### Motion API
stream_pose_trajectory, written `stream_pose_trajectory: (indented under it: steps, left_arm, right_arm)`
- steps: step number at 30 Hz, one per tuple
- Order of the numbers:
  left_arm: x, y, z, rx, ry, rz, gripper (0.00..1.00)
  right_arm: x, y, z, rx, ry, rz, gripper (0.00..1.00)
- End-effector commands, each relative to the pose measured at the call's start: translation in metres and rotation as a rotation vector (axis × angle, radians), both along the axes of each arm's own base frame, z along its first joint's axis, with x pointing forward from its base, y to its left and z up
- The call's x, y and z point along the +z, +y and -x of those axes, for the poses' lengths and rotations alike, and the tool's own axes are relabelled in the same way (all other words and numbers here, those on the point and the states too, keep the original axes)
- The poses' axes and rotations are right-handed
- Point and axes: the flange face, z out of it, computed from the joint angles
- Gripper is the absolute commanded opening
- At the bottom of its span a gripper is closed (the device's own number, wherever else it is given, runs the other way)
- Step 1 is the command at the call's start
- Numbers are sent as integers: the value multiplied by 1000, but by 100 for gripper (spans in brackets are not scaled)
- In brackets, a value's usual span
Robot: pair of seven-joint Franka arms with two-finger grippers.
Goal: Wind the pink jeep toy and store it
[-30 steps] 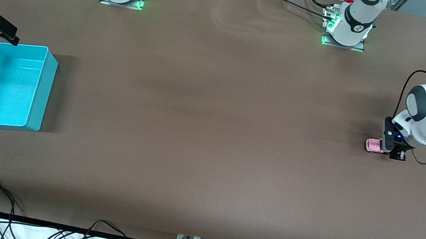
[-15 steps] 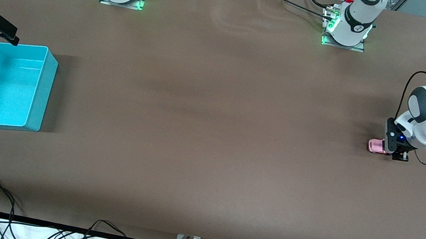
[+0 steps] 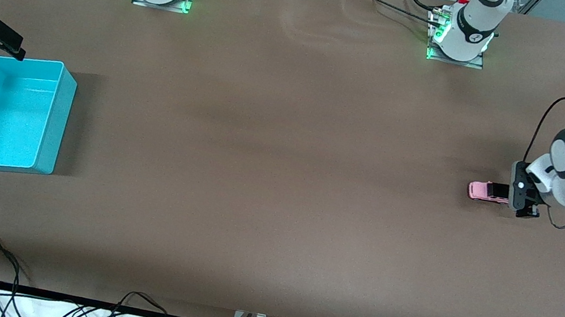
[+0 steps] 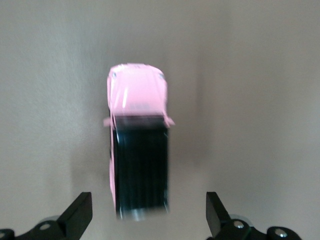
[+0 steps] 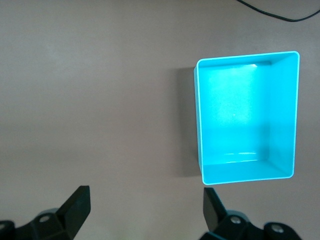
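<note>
Front view, read from the right arm's end of the table: we see the right gripper [image 3: 3,43] up over the table just beside the bin [image 3: 9,113], at the corner of the bin that lies farthest from the front camera. This arm waits. The bin sits close to that end of the table, open side up and empty.

From the bin to the jeep [image 3: 486,191] we see a long run of bare brown table [image 3: 278,181]. Cables lie along the edge nearest the camera.

The jeep stands on the table near the left arm's end, well apart from the bin. Its long axis runs along the table's length, and its pink hood points toward the right arm's end and the bin. The left gripper [image 3: 524,194] is low at the jeep's tail, and the arm hides part of the car in this view.

Left wrist view gives what the front view cannot: the jeep [image 4: 138,162] from above, with pink hood, black roof and blurred tail. The fingers [image 4: 77,212] stand wide apart on either side of the tail, clear of the car.

Right wrist view shows the bin [image 5: 247,117] from above, and that gripper's fingers [image 5: 75,202] also spread apart, with nothing between them.
</note>
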Motion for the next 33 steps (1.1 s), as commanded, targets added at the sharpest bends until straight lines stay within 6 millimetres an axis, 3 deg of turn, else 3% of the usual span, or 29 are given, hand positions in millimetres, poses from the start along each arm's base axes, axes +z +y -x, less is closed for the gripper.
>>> stream_pose_trajectory:
  steps: [1,4,12,16,18,25,33]
  left_arm:
    - [81,-3,8,5,32,-14,100]
    - [116,-1,6,25,25,-52,100]
    - [174,-1,-21,73,-121,-18,100]
    - [185,4,-36,70,-258,-44,100]
    - [182,5,-41,66,-314,-59,100]
    - [201,6,-45,59,-358,-73,100]
    - [215,-7,-47,52,-376,-65,100]
  right_arm:
    - [2,-1,2,11,-3,-12,100]
    - [2,-1,2,11,-3,-12,100]
    - [2,-1,2,11,-5,-12,100]
    - [2,-1,2,11,-6,-12,100]
    - [2,-1,2,11,-3,-12,100]
    - [2,-1,2,10,-3,-12,100]
    - [2,-1,2,8,-5,-14,100]
